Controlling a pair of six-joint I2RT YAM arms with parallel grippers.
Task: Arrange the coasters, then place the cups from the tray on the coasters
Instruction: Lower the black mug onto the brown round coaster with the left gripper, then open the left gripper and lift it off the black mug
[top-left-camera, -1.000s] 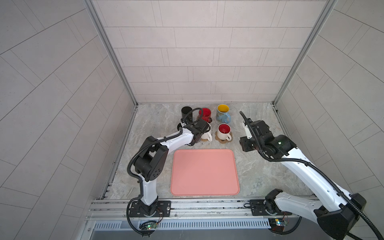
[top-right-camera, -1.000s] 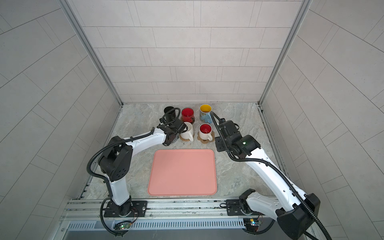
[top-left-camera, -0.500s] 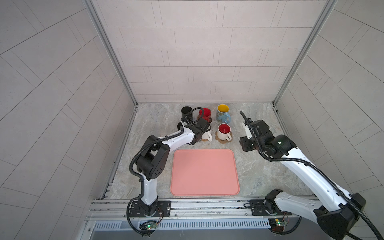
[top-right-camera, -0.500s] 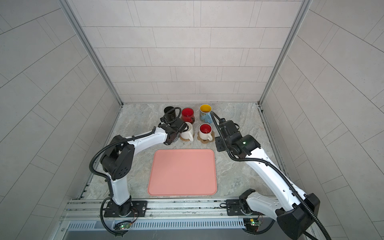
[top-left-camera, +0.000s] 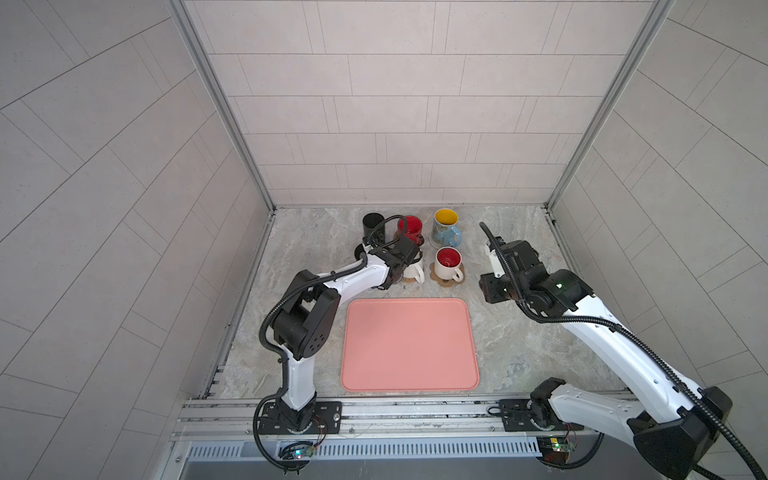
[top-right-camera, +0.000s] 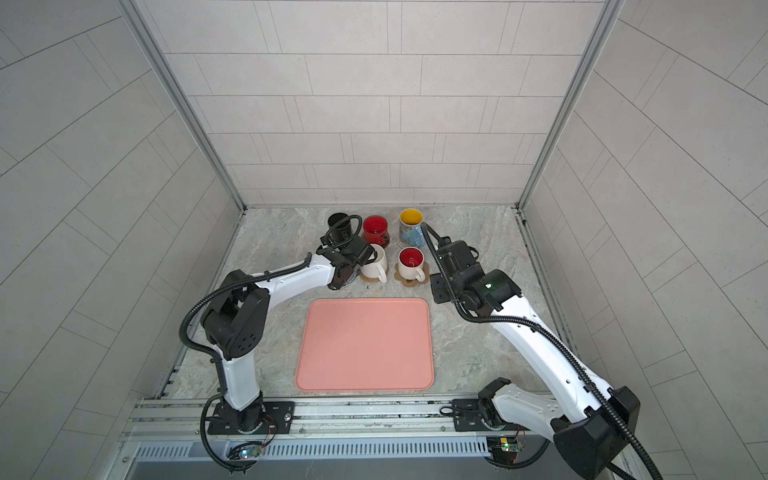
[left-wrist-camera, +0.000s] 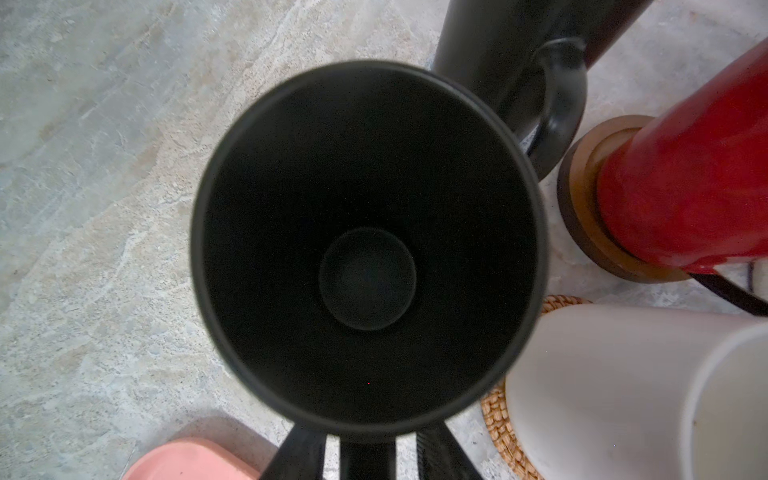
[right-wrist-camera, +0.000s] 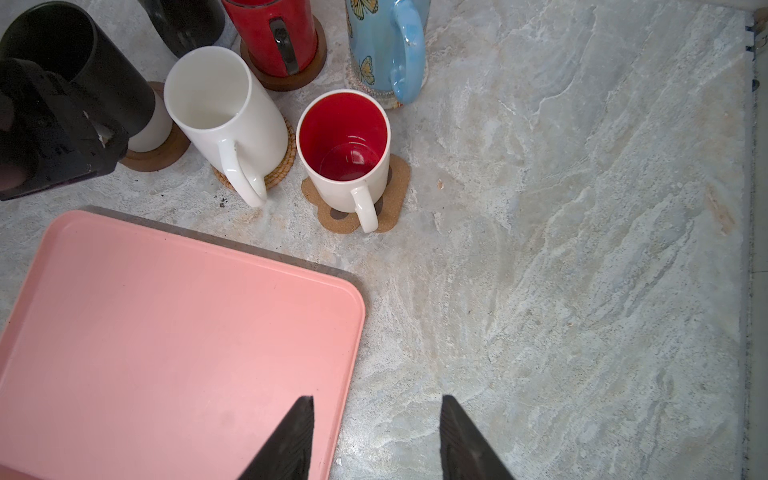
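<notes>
With the pink tray (right-wrist-camera: 166, 332) emptied, the last black cup (left-wrist-camera: 365, 249) is stood on a brown coaster (right-wrist-camera: 160, 156), its handle flanked by the released left tool (left-wrist-camera: 368, 434), which is best drawn straight back without nudging it; the right tool (right-wrist-camera: 374, 436) is held open, empty.
</notes>
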